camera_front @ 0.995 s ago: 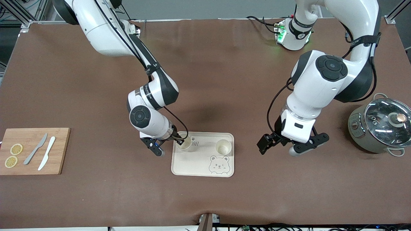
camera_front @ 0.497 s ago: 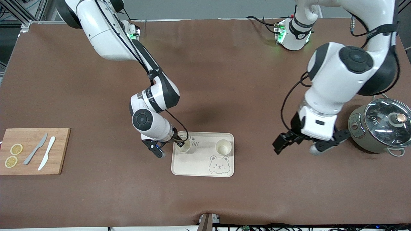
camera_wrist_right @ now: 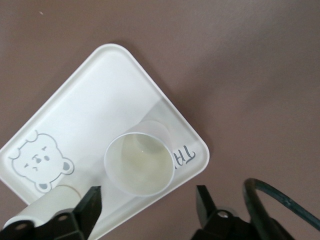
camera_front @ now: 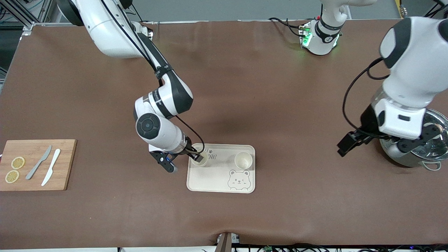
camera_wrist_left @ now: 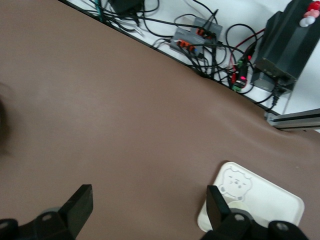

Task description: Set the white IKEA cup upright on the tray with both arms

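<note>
Your cutting board (camera_front: 35, 164) lies at the right arm's end of the worktop (camera_front: 245, 87), carrying lemon slices (camera_front: 14, 169) and two knives (camera_front: 44, 166). Your right gripper (camera_front: 184, 163) hangs above the tray (camera_front: 217, 182), with its fingers spread clear above a white cup (camera_wrist_right: 139, 162) and not pinching it. That cup stands upright on the tray. A second cup (camera_front: 243, 160) stands upright beside it. Your left gripper (camera_front: 378, 145), fingers spread and empty, hangs by the lidded pot (camera_front: 432, 150).
</note>
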Available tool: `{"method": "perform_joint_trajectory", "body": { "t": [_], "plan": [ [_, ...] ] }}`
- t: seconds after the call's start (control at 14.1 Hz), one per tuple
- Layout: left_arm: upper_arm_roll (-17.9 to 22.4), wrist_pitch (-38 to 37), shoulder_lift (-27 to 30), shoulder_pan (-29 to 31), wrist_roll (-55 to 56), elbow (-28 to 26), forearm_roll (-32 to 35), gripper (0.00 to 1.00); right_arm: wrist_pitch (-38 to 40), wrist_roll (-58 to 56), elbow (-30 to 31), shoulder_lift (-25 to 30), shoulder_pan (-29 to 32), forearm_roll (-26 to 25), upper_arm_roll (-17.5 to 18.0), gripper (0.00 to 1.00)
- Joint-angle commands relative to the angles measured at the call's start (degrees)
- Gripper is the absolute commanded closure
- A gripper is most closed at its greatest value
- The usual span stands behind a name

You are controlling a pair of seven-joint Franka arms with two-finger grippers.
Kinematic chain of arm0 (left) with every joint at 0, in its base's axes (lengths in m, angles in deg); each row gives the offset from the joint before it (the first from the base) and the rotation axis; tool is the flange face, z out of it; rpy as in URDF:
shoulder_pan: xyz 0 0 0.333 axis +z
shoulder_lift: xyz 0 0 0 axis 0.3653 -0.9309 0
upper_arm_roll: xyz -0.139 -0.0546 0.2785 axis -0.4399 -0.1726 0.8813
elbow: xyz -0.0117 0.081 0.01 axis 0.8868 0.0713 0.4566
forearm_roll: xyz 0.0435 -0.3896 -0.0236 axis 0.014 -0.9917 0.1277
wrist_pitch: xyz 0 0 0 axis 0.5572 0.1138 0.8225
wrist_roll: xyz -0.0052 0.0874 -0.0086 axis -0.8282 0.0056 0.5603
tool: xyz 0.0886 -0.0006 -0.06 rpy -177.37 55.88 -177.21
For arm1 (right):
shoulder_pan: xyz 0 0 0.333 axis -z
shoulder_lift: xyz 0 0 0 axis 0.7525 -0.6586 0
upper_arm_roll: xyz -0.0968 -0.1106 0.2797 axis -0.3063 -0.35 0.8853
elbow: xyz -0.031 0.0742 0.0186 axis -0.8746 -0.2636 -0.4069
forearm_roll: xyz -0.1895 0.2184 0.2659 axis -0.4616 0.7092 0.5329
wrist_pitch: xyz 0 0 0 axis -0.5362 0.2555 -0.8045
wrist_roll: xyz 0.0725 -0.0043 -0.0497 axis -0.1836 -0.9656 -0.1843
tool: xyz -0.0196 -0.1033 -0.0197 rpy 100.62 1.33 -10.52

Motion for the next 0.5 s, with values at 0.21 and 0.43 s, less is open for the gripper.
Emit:
{"method": "perform_joint_trajectory", "body": {
  "t": [0.21, 0.43],
  "plan": [
    [-0.05, -7.07, 7.68, 7.06, -14.37, -1.7, -0.9, 0.0, 11.78, 0.86, 2.55, 10.25, 2.51, -0.37, -1.14, 0.0],
    [-0.14, -11.02, 9.71, 8.65, -20.08, -1.52, -1.25, 0.0, 14.09, -0.36, 3.78, 15.08, 3.65, -0.2, -1.23, 0.0]
  ]
}}
